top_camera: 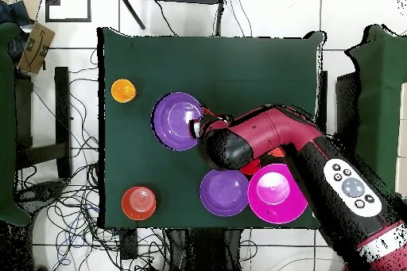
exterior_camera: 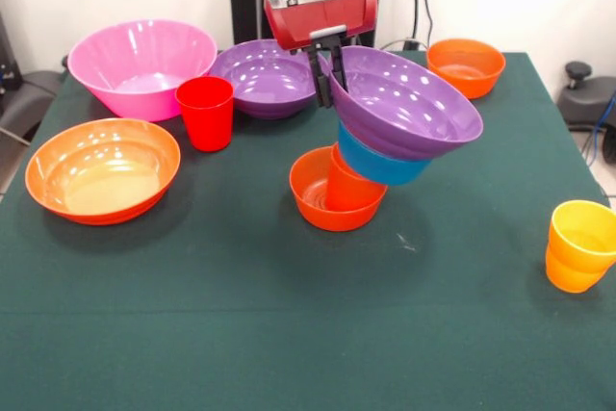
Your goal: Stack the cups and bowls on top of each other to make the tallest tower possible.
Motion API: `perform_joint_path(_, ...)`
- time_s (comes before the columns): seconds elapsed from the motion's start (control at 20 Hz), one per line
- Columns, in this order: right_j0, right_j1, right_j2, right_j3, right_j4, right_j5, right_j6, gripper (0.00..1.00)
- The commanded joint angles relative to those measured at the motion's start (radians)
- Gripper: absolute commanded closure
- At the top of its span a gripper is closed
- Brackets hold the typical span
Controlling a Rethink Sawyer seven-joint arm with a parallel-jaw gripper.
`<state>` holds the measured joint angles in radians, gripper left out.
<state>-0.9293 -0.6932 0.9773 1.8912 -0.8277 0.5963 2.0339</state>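
Observation:
The tower stands mid-table and leans right: a small orange bowl, an orange cup tilted in it, a blue bowl, and a wide purple bowl tilted on top. My gripper comes down from above, its fingers closed on the purple bowl's left rim. In the overhead view the gripper sits at the edge of that purple bowl, which hides the pieces below. A red cup stands left of the tower. A yellow-orange cup stands at the right edge.
A large pink bowl and a second purple bowl sit at the back. A large orange bowl is at the left. Another small orange bowl is at the back right. The green table extends toward the camera.

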Motion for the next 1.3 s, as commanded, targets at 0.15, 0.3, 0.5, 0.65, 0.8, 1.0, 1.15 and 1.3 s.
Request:
perform_joint_path(0.15,0.020,0.007,-0.090,-0.013,-0.064,0.050,-0.155,1.00)
perform_joint_path(0.3,0.021,0.002,-0.104,-0.024,-0.067,0.068,-0.155,1.00)
perform_joint_path(0.5,0.029,-0.011,-0.122,-0.027,-0.077,0.075,-0.143,1.00)
perform_joint_path(0.65,0.035,-0.019,-0.130,-0.031,-0.087,0.077,-0.148,1.00)
perform_joint_path(0.8,0.030,-0.018,-0.132,-0.046,-0.089,0.088,-0.180,1.00)
perform_joint_path(1.0,0.003,-0.008,-0.117,-0.054,-0.079,0.104,-0.244,1.00)
perform_joint_path(1.15,-0.009,-0.002,-0.107,-0.052,-0.072,0.109,-0.268,1.00)
perform_joint_path(1.3,-0.010,0.005,-0.102,-0.048,-0.073,0.096,-0.265,1.00)
